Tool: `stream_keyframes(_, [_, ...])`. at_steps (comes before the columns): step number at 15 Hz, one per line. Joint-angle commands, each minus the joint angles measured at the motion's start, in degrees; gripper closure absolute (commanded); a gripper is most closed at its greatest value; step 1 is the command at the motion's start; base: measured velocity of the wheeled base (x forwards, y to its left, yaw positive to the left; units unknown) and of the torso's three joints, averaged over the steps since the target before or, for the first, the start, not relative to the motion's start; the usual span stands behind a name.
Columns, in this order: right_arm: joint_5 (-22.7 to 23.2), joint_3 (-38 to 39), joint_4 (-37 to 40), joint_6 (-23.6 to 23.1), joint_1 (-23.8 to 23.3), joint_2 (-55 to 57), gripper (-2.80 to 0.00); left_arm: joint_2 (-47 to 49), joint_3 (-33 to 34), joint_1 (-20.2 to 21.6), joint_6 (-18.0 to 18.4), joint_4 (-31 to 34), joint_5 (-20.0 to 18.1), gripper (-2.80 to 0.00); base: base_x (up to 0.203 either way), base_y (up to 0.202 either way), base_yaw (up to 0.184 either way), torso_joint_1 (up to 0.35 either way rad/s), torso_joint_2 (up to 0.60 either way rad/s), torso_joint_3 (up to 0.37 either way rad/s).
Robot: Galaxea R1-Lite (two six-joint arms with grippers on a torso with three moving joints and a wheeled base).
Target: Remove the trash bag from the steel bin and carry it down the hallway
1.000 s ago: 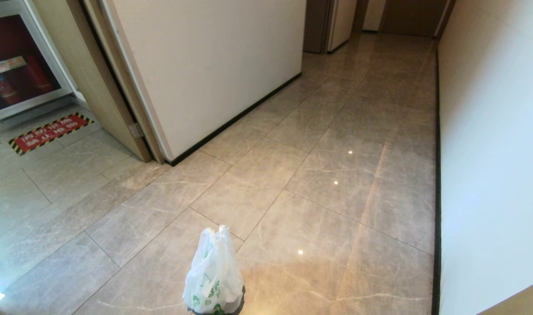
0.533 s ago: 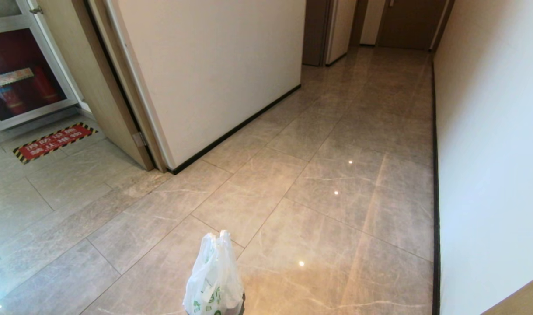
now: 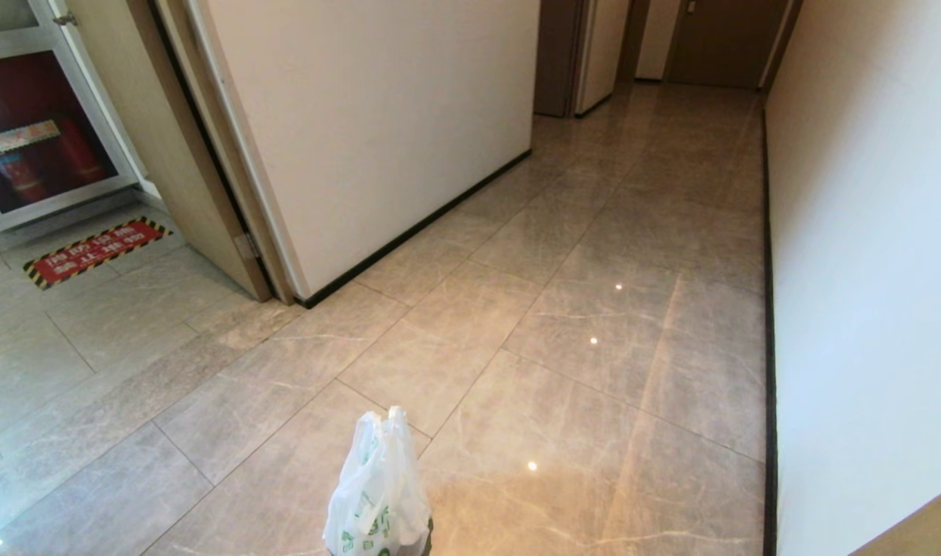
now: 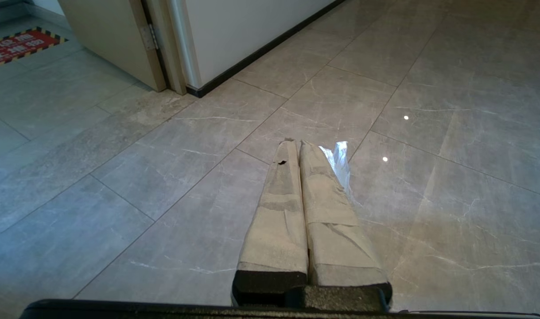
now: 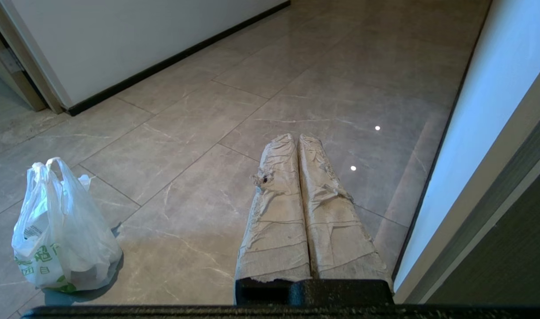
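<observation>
The trash bag (image 3: 377, 494), white with green print and its loop handles standing up, rests by itself on the hallway floor (image 3: 594, 309) at the near edge of the head view. The steel bin is out of view. Neither arm shows in the head view. My left gripper (image 4: 295, 142) is shut and empty, held level above the tiles, and the top of the trash bag (image 4: 339, 161) peeks out beyond one finger. My right gripper (image 5: 296, 138) is shut and empty too, with the trash bag (image 5: 61, 235) standing apart to its side.
A cream wall with a black baseboard (image 3: 416, 216) juts in from the left, ending at a corner beside an open door (image 3: 200, 154). A fire-extinguisher cabinet (image 3: 30, 139) and a red floor sign (image 3: 92, 251) lie far left. The right wall (image 3: 864, 270) runs alongside, and dark doors (image 3: 717, 38) close the far end.
The head view has tilted up a little, so the whole scene sits lower in the picture. The bag has stayed where it was.
</observation>
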Motion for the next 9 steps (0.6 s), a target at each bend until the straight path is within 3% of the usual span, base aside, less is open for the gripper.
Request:
stream_keyframes(1, [0.0,2.1,0.0,-0.1,0.0,0.0,0.00,0.1,0.1,0.0,0.0,0.0,0.0,0.00,0.000,0.000,0.000,0.000,0.00,0.000])
stream_keyframes(9, [0.0,2.0,0.2,0.0,0.0,0.2,0.00,0.1,0.1,0.0,0.0,0.0,0.0,0.00,0.000,0.000,0.000,0.000,0.00,0.000])
